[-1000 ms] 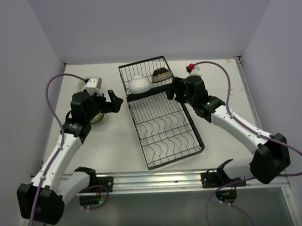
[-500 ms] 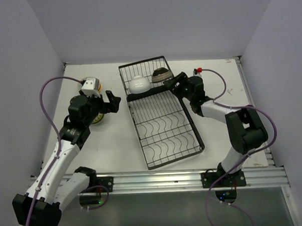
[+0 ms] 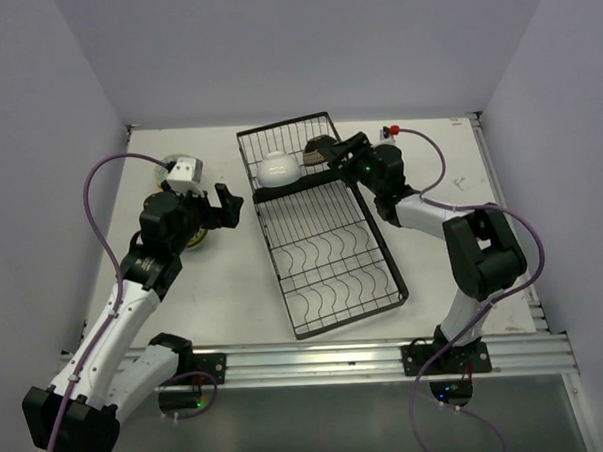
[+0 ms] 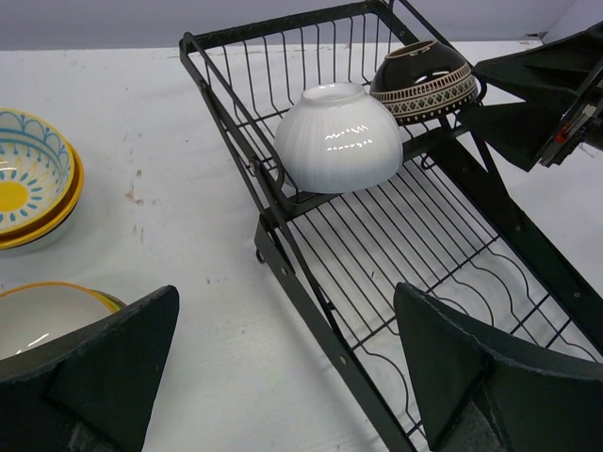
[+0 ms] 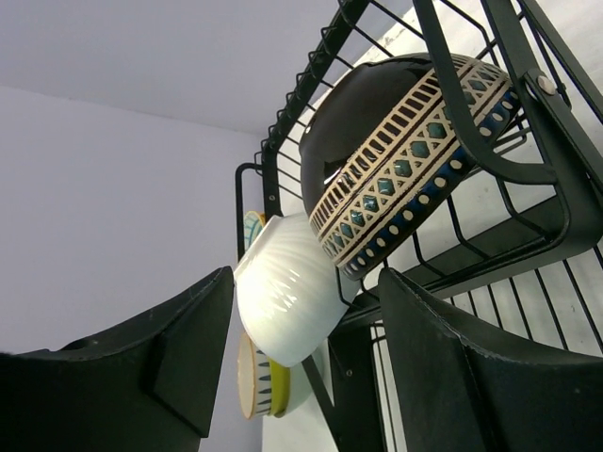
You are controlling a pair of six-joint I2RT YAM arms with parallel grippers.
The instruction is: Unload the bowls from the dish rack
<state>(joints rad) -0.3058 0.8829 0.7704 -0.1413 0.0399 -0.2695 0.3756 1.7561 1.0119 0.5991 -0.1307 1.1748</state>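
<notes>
The black wire dish rack (image 3: 327, 247) lies in the middle of the table. Its small far section holds a white bowl (image 3: 277, 168) and a dark brown patterned bowl (image 3: 319, 148), both upside down and tilted. My right gripper (image 3: 331, 156) is open at the rack's far right corner, right beside the dark bowl (image 5: 405, 160), with the white bowl (image 5: 287, 292) beyond its fingers. My left gripper (image 3: 230, 205) is open and empty, left of the rack, facing the white bowl (image 4: 339, 137) and dark bowl (image 4: 424, 80). The rack's large section (image 4: 443, 254) is empty.
Stacked bowls stand on the table left of the rack: a blue-patterned stack (image 4: 33, 179) and a cream and yellow one (image 4: 47, 315), partly hidden under my left arm in the top view (image 3: 192, 238). The right gripper's fingers (image 4: 528, 94) show in the left wrist view.
My right gripper has swung back and left along the rack's right side and now sits against the dark brown bowl. The left arm has barely shifted.
</notes>
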